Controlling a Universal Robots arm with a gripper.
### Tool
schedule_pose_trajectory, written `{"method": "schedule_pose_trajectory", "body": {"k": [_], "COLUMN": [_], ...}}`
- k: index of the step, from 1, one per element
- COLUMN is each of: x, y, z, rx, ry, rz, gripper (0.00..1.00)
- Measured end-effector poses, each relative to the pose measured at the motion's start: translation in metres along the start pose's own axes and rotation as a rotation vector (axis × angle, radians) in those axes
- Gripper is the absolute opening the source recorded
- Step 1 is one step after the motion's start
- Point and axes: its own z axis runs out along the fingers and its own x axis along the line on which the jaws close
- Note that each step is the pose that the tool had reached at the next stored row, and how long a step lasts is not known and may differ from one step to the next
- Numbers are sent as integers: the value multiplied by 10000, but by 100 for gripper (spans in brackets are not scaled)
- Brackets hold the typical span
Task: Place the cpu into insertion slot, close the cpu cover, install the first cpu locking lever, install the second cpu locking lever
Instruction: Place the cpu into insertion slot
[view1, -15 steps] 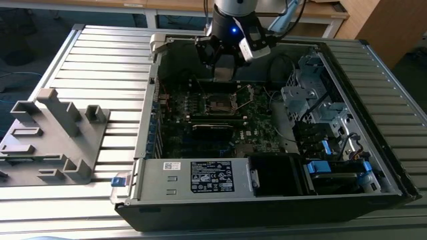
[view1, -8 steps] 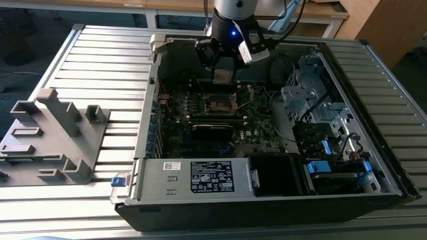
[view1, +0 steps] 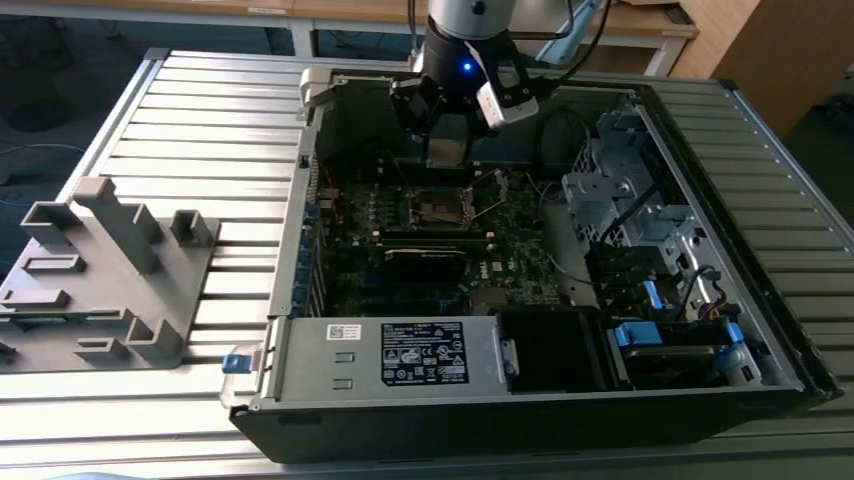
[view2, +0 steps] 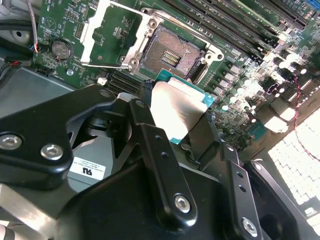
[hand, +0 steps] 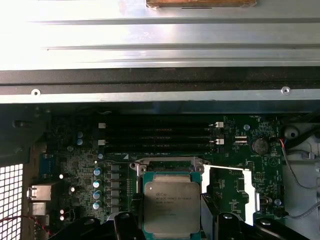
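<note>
Pincer (view2: 176, 114) grips cpu (hand: 171, 206) — cpu cover (view2: 132, 52) open beside socket (view2: 170, 57)

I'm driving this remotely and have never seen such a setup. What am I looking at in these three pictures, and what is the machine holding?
It is one robot arm ending in a two-fingered claw. The exterior view comes from a camera off the arm: an opened computer case lies on a slatted metal table, with a grey plastic fixture at the exterior view's left. Both wrist views come from cameras riding on the arm, looking at the green motherboard. The claw is shut on the cpu, the flat silver square. In the second wrist view the socket is bare and the cpu cover is swung open beside it, so the cpu is not yet seated.
</note>
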Motion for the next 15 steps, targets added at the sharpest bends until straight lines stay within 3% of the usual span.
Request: {"method": "schedule_pose_trajectory", "body": {"k": [10,15], "x": [-1,-1], "y": [-6,-7], "z": [72,76], "rx": [7,8], "ry": [0,-1], "rz": [0,0], "gripper": [54,54]}}
